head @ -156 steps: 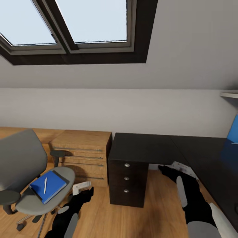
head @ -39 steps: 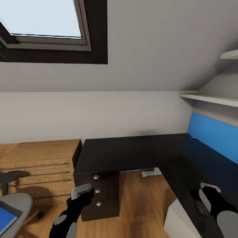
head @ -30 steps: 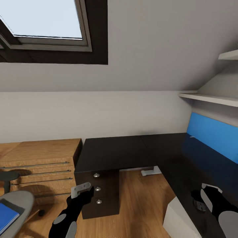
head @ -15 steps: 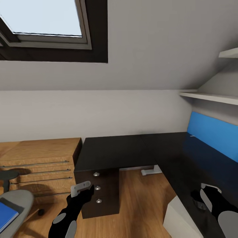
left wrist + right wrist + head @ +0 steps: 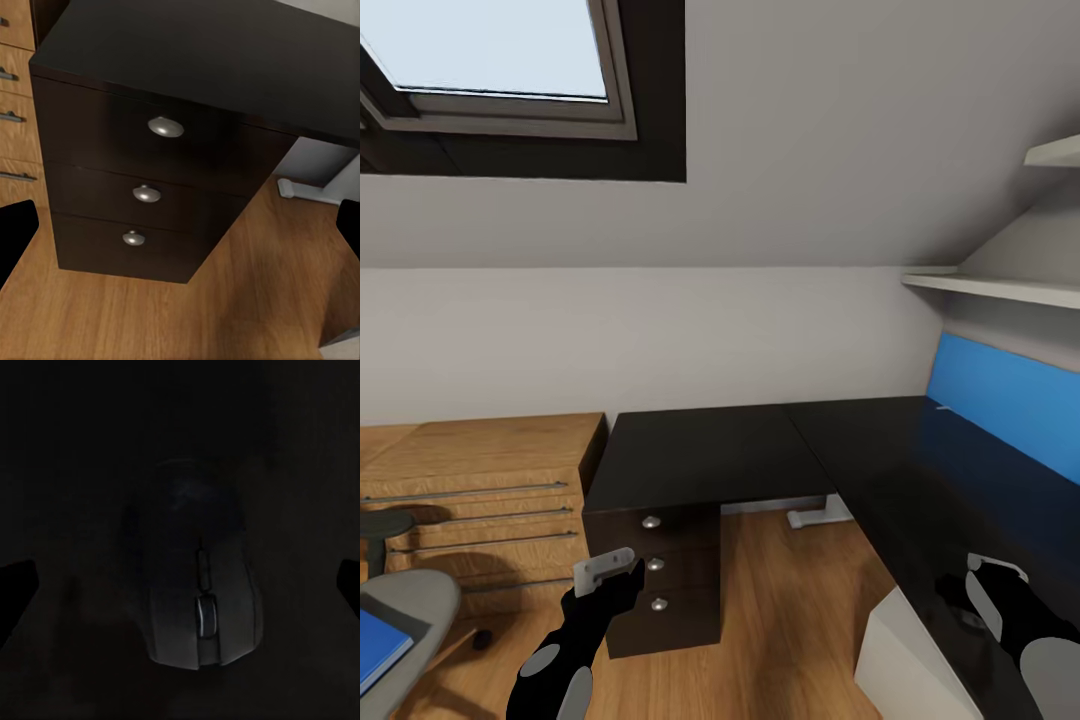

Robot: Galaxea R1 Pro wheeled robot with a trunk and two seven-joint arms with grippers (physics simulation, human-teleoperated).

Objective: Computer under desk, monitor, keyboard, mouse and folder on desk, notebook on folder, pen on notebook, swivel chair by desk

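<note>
Left hand (image 5: 610,572) spread wide, forearm low, right hand (image 5: 180,577) likewise spread

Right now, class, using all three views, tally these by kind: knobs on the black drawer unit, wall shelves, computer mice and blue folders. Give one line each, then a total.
round silver knobs: 3
wall shelves: 2
computer mouse: 1
blue folder: 1
Total: 7
</note>
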